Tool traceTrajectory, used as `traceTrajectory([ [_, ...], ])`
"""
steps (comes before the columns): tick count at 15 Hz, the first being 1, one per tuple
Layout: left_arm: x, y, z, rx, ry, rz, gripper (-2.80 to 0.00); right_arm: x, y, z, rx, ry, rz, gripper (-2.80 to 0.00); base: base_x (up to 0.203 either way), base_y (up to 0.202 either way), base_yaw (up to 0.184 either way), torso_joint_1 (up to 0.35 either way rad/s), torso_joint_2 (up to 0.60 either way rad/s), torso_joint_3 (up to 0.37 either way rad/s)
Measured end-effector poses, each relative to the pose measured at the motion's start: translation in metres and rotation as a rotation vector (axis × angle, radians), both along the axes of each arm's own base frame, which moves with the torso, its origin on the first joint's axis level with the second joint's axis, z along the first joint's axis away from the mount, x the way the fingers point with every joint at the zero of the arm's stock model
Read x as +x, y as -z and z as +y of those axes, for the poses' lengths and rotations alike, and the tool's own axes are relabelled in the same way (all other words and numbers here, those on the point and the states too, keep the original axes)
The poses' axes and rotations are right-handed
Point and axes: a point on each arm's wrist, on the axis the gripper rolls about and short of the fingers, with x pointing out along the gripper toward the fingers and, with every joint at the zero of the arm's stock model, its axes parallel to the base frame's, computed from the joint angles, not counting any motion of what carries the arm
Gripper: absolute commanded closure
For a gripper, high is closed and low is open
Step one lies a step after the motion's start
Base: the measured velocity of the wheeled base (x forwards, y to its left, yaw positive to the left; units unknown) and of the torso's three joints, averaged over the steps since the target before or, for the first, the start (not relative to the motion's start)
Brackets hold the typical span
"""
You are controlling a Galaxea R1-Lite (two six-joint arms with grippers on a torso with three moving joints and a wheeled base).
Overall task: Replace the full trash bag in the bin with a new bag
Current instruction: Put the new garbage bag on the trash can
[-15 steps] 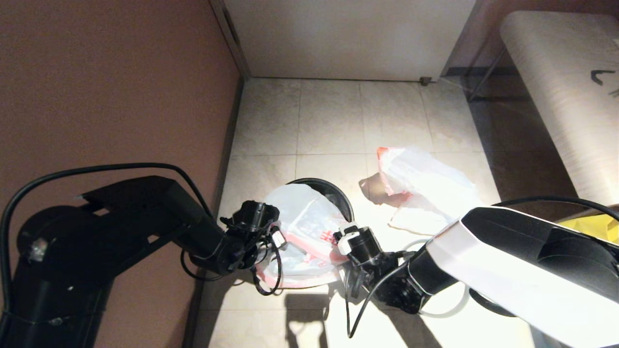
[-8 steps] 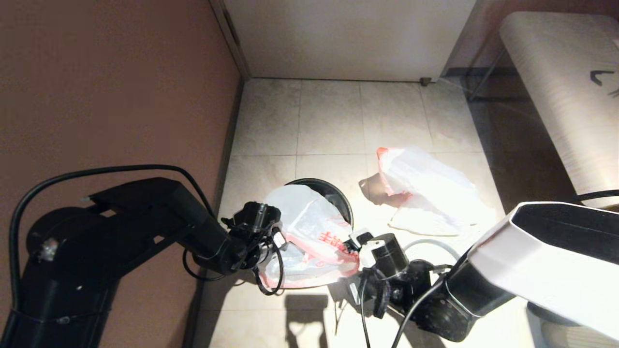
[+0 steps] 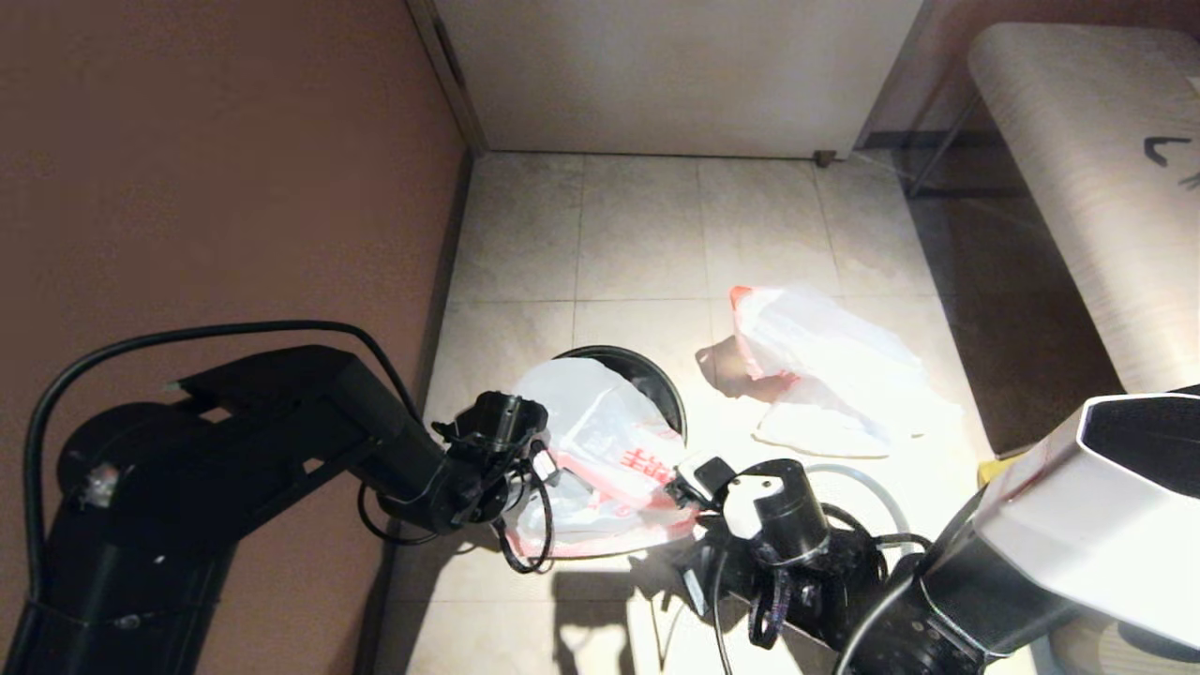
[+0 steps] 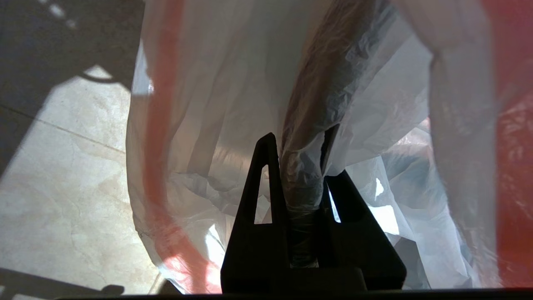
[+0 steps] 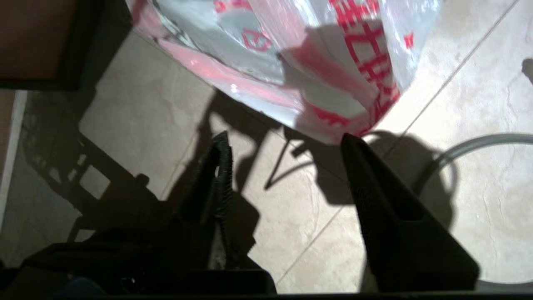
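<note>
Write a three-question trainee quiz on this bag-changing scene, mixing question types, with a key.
1. True or false: the right gripper is shut on the thin white plastic bag with red printing.
2. Multiple choice: the nearly plain translucent white bag with a pink-red tip lies (A) inside the bin, (B) on the tiled floor to the right of the bin, (C) in the left gripper.
3. Fill in: the left gripper pinches a bunched fold of the ____ bag over the small round black bin.

Key: 1 false, its fingers are open beside the bag; 2 B; 3 red-printed.
</note>
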Motion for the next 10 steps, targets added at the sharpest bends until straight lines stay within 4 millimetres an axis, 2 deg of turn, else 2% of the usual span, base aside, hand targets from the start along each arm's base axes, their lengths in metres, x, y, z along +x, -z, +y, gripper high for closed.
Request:
traceTrajectory([
  [1, -0.001, 0.000, -0.001, 0.001, 0.005, 0.002, 0.00, 0.001, 0.001, 0.003, 0.001, -0.005, -0.003, 0.00, 0.000, 0.000, 0.000, 0.000, 0.00, 0.000],
  [5, -0.002, -0.001, -0.004, 0.008, 0.021, 0.002, 0.00, 0.014, 0.024, 0.016, -0.001, -0.016, -0.025, 0.00, 0.000, 0.000, 0.000, 0.000, 0.00, 0.000],
  [10, 0.002, -0.003, 0.002, -0.022, 0.029, 0.005, 0.00, 0.027, 0.040, 0.012, -0.007, -0.059, -0.006, 0.00, 0.000, 0.000, 0.000, 0.000, 0.00, 0.000],
])
